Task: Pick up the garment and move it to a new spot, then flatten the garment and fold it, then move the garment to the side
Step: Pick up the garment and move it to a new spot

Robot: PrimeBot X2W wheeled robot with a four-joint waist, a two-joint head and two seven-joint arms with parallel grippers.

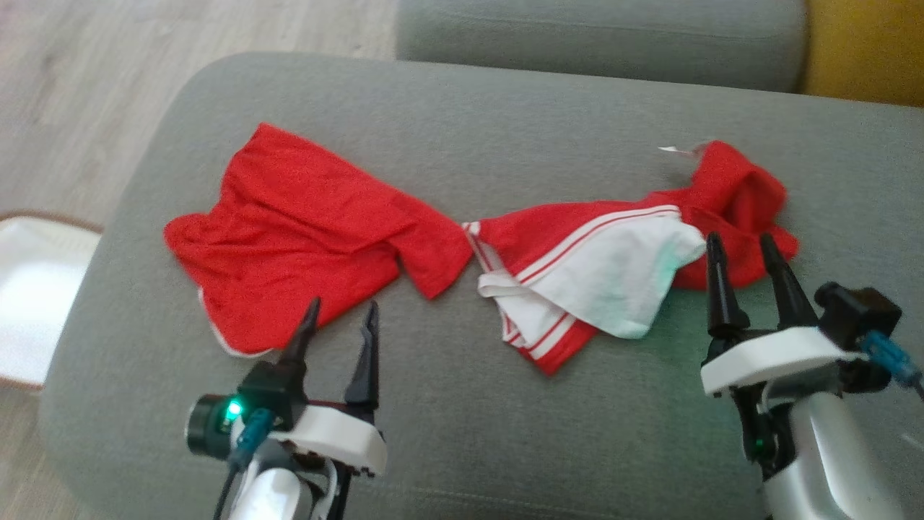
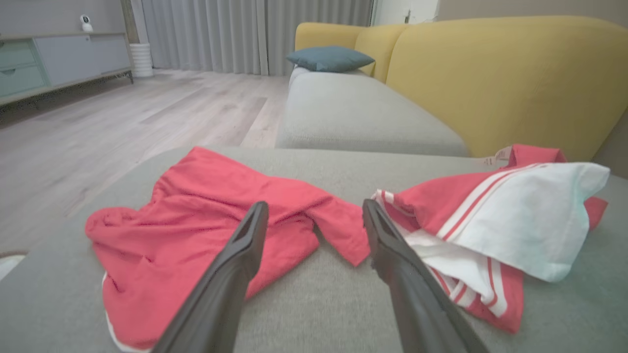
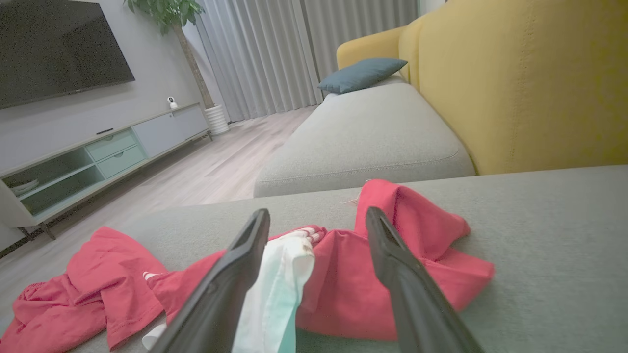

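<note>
- Your right gripper [image 3: 318,215] had its two long dark fingers spread wide, pointing at the cloth.
- The crumpled red fabric garment with white stripes and a white panel [image 3: 353,289] lay on the grey upholstered sofa seat [image 3: 539,245]. You saw a raised red fold by the right fingertip, and its far end trailed to the lower left.
- A yellow padded backrest [image 3: 515,88] rose on your right.
- A teal pillow [image 3: 360,74] rested on the farther grey cushion [image 3: 363,142].
- Across the pale wood floor [image 3: 221,171] stood a long low cabinet [image 3: 98,157] under a dark wall television [image 3: 54,49].
</note>
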